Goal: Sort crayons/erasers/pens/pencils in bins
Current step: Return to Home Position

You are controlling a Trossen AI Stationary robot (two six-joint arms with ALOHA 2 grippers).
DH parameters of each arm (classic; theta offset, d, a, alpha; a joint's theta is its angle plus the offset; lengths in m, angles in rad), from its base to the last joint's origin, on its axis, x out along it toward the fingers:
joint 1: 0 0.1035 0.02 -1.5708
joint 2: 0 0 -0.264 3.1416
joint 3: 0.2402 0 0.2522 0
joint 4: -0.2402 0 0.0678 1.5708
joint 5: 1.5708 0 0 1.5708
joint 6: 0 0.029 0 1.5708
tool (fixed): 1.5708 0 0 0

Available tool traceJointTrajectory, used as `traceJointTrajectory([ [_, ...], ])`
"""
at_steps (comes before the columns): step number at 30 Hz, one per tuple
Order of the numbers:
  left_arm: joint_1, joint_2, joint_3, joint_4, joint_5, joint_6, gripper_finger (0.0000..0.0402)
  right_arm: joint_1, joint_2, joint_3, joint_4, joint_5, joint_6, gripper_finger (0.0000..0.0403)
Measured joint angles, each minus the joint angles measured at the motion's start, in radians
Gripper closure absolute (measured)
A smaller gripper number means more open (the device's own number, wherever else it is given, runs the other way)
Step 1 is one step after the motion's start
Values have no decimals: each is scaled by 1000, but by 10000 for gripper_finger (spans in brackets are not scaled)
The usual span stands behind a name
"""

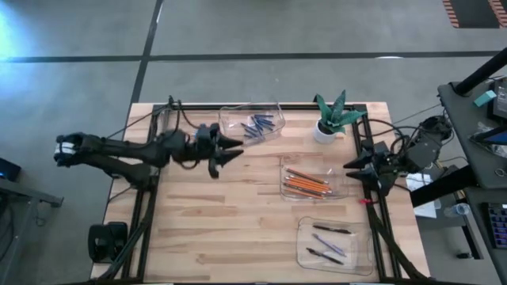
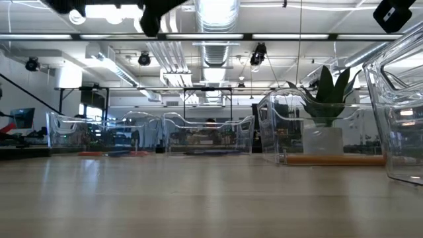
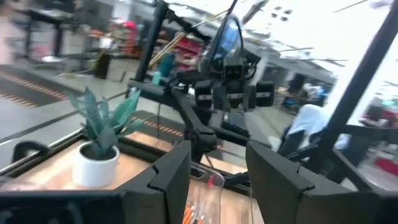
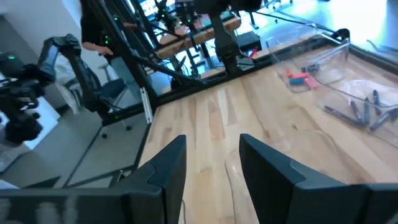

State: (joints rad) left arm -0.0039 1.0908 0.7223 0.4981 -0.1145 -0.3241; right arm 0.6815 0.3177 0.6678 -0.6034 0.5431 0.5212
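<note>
Dark fingers of the left gripper (image 1: 235, 150) stand apart with an empty gap between them, nothing held and nothing touched; it hovers over the far left part of the wooden table (image 1: 214, 229), its tips turned toward the table's right. Just beyond those tips, at the far edge, lies a clear bin (image 1: 238, 119) holding the crayons (image 1: 260, 125), short blue sticks fanned out with their long axes running roughly left to right, slightly slanted. The right gripper (image 1: 348, 169) waits at the table's right edge with its fingers likewise parted and empty, tips turned toward the left. Just beside those tips sits a second bin (image 1: 287, 165) with the pencils (image 1: 307, 183), orange sticks lying nearly parallel, their long axes across the table from left to right with a slight tilt. Nearer the front right, well apart from both grippers, a third bin (image 1: 304, 255) holds the pens (image 1: 328, 242), dark sticks lying mostly left to right, some slanted. A potted plant (image 1: 331, 116) stands at the far edge between the crayon bin and the right arm.
</note>
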Motion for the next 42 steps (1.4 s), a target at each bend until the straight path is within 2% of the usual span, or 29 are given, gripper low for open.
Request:
traceJointTrajectory([
  [3, 126, 1, -57, 104, 155, -7, 260, 0, -2, -48, 67, 0, -3, 262],
  [8, 280, -45, -159, 296, 327, -34, 260, 0, -2, -127, 169, 0, 2, 264],
  [12, 349, -137, -234, 296, 354, -64, 260, -1, -3, -183, 240, 8, 3, 264],
  [16, 371, -250, -308, 274, 359, -64, 260, -2, -3, -226, 295, 10, 3, 266],
  [22, 377, -418, -399, 239, 345, -63, 260, -2, -4, -252, 307, 43, 9, 266],
  [27, 377, -546, -441, 149, 340, -84, 260, -2, -4, -254, 308, 60, 10, 266],
  [30, 377, -603, -465, 89, 304, -107, 260, -2, -4, -254, 308, 61, 10, 266],
  [36, 377, -683, -471, -73, 188, -111, 260, -2, -4, -254, 307, 62, 10, 266],
  [42, 377, -732, -471, -217, -5, -81, 260, -2, -4, -254, 306, 81, 9, 266],
])
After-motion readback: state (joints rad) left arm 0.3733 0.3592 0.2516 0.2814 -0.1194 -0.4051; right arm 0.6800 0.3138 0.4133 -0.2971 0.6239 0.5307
